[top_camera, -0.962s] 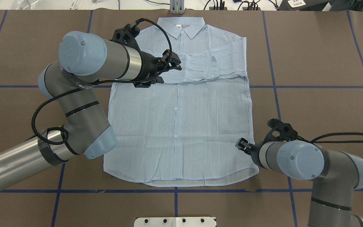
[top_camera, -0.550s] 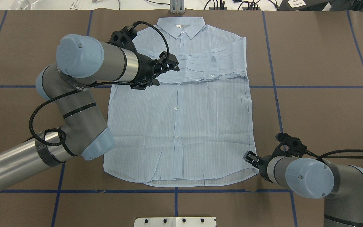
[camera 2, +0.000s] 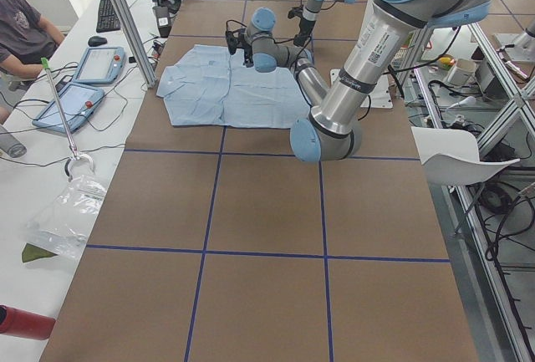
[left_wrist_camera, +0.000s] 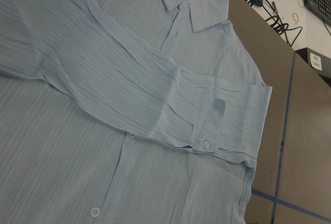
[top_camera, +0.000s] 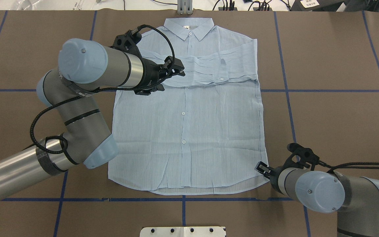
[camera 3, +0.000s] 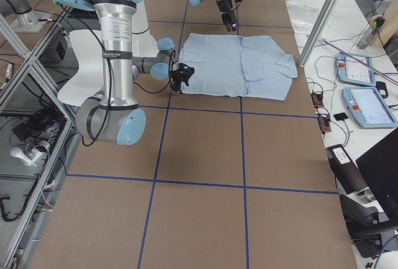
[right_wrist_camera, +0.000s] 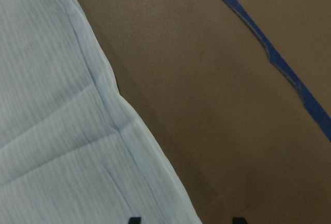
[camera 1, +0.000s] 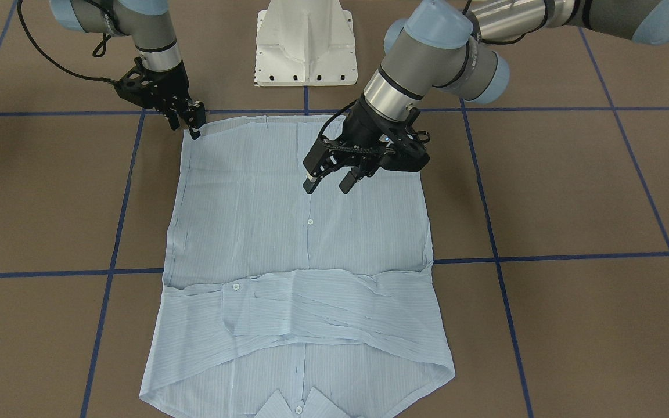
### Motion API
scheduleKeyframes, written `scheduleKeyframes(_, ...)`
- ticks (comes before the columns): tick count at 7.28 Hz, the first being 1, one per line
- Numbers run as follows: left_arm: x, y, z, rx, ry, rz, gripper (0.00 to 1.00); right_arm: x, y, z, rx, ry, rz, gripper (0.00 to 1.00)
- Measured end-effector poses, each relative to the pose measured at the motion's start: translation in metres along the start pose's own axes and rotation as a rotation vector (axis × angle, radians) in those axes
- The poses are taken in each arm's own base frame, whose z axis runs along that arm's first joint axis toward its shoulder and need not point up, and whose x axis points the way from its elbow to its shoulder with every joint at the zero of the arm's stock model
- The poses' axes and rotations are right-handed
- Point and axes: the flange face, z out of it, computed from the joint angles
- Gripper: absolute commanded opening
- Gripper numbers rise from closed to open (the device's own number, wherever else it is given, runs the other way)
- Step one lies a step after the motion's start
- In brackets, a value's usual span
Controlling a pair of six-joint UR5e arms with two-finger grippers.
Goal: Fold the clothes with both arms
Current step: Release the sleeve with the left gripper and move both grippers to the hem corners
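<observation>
Shirt [top_camera: 189, 138] lies flat, buttons up, mid-frame in the overhead view, collar at top centre. Both sleeves are crossed over the chest, so likely only the body is left to fold. Left gripper [camera 1: 326, 186] hangs over the sleeve band, upper left of the shirt, jaws wide, holding nothing. Right gripper [top_camera: 260, 167] is low at the lower-right hem corner, jaws apart, nothing pinched, probably lining up a corner grab. Brown table [top_camera: 324, 115] is underneath.
</observation>
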Motion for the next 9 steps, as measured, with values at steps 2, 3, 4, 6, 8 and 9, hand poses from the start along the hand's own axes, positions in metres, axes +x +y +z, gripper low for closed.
scheduleKeyframes(2,-0.0014,0.0013,0.0008,-0.001,-0.002,-0.001,0.87,-0.0001,0.0026,0.0008,-0.002,0.0,-0.003,0.47)
scheduleKeyframes(3,-0.0038,0.0012,0.0015,-0.001,-0.005,-0.001,0.86,0.0001,0.004,0.001,-0.004,0.001,-0.005,0.41)
scheduleKeyframes(4,-0.0073,0.0008,0.0024,-0.001,-0.01,-0.002,0.86,0.0005,0.0049,0.0012,-0.004,0.001,-0.006,0.31)
scheduleKeyframes(6,-0.0099,0.0004,0.003,0.0,-0.014,-0.004,0.86,0.0017,0.0056,0.0019,0.003,0.001,-0.009,0.0)
scheduleKeyframes(8,-0.0103,0.0011,0.0029,-0.001,-0.014,-0.007,0.87,0.0025,0.0054,0.0022,0.006,0.002,-0.009,0.0)
scheduleKeyframes(9,-0.0097,0.0023,0.0021,-0.002,-0.013,-0.011,0.87,0.0021,0.0054,0.0011,0.005,-0.001,-0.009,0.0)
